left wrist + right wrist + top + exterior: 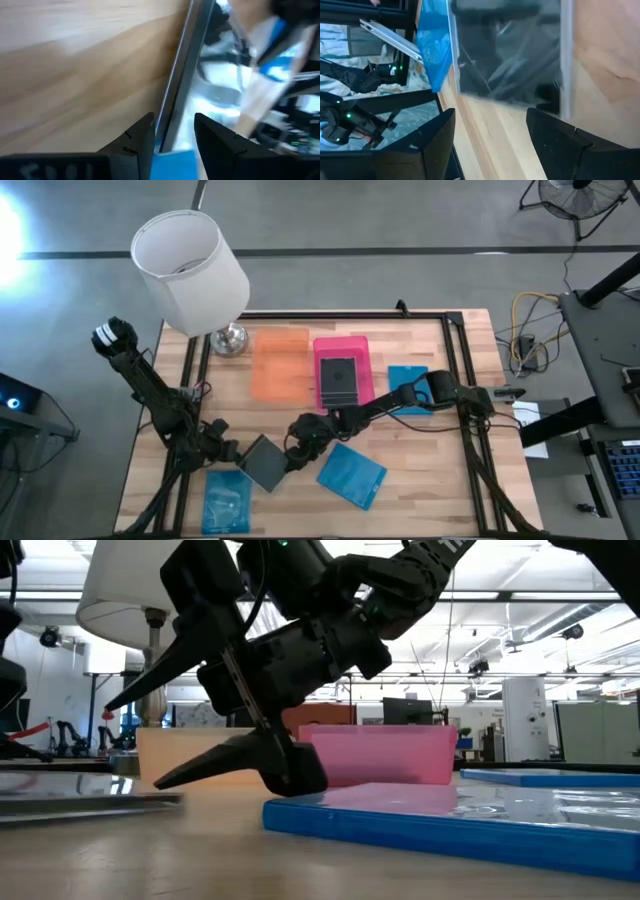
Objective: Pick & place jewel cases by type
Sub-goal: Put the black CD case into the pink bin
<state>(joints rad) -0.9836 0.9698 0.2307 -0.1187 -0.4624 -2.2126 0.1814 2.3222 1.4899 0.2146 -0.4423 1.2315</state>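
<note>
A dark grey jewel case (264, 464) sits near the table's front centre, between both grippers. My left gripper (232, 450) is at its left corner, part open around its edge. My right gripper (297, 452) reaches in from the right; its open fingers (490, 125) stand just off the case's (510, 60) right side without touching it. In the low view the right gripper (135, 745) slants down, fingers spread. One blue case (350, 475) lies flat beside it, a paler blue one (225, 502) at the front left, and a third (408, 385) under the right arm. Another dark case (338, 380) lies in the pink tray (345, 343). My left gripper has the dark case's thin edge (167, 127) between its two fingers, coming at it slanting down from the table's left side. The case runs edge-on away from the fingers. In the low view it (90, 802) lies about level, close to the tabletop; whether it is lifted clear cannot be told.
An orange tray (280, 365) stands left of the pink one at the table's far middle. A white lamp (190, 270) with a metal base (230, 338) stands at the far left corner. A black frame (455, 320) runs along the table's edges.
</note>
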